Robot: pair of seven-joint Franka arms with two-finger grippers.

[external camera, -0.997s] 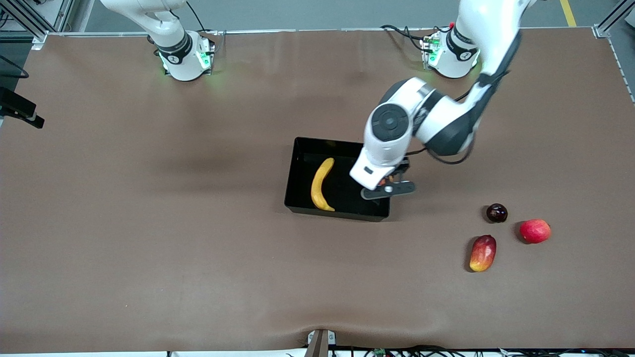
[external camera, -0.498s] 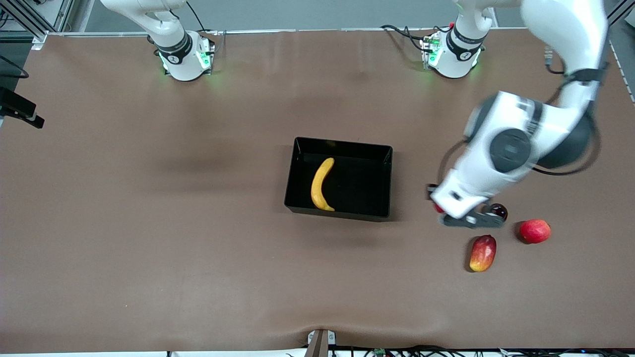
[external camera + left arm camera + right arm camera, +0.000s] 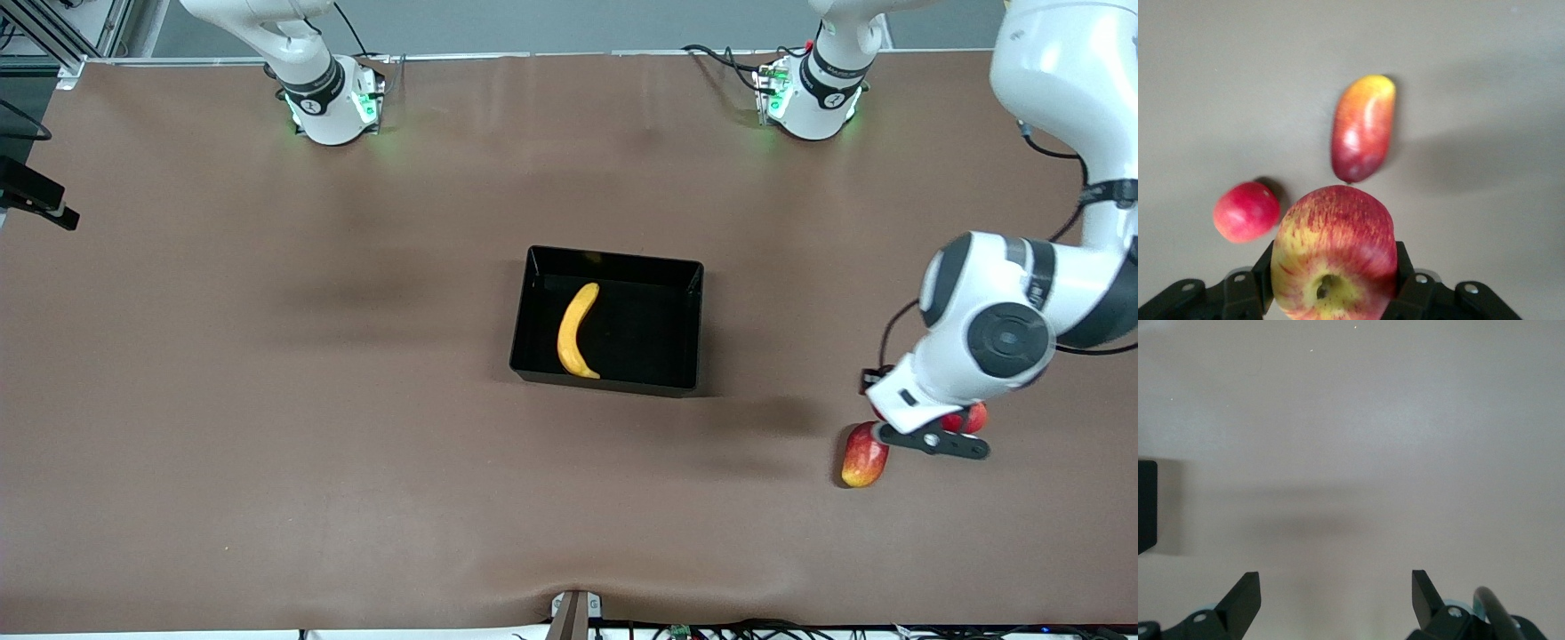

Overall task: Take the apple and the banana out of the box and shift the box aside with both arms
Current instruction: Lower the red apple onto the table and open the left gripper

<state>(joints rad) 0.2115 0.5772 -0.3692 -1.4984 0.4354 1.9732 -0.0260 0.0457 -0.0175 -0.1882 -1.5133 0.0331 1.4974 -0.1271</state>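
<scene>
Left end effector point(image 3: 1333, 293) grips the apple point(image 3: 1333, 252) over the mango point(image 3: 864, 454) and pinkish fruit point(image 3: 1246, 211), so a careless release risks hitting them; right end effector point(image 3: 1336, 593) waits open, banana point(image 3: 575, 331) in box point(image 3: 689, 329).

Red, yellow-streaked apple point(image 3: 1333, 253)

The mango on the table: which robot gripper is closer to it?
Left. The left gripper, shut on the apple, is over the table beside the mango; the right gripper waits open, at the left edge of the front view.
</scene>
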